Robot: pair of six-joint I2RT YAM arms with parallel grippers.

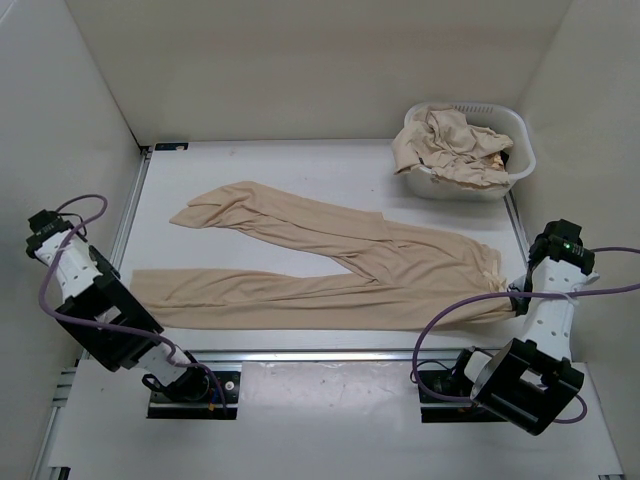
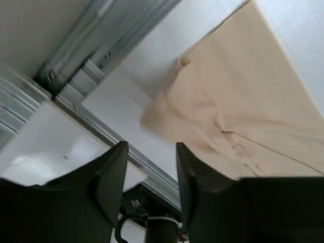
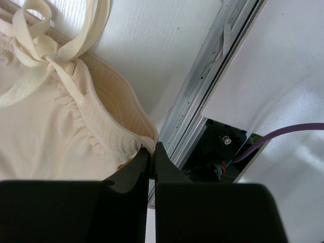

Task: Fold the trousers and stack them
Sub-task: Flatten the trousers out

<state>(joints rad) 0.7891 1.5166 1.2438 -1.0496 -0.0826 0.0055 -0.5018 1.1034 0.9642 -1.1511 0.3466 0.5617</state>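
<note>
One pair of beige trousers (image 1: 330, 270) lies spread across the table, legs to the left and waist to the right. My right gripper (image 1: 512, 300) is at the near corner of the waist. In the right wrist view it (image 3: 152, 149) is shut on the ribbed waistband edge (image 3: 109, 129), with the tied drawstring (image 3: 45, 55) beyond. My left gripper (image 1: 152, 372) is at the table's left side. In the left wrist view it (image 2: 152, 152) is open and empty, with the trouser leg end (image 2: 243, 101) lying beyond it.
A white slotted laundry basket (image 1: 515, 135) stands at the back right, heaped with more beige trousers (image 1: 450, 145). A metal rail (image 2: 101, 129) runs along the table's front edge. White walls enclose the table on the left, back and right.
</note>
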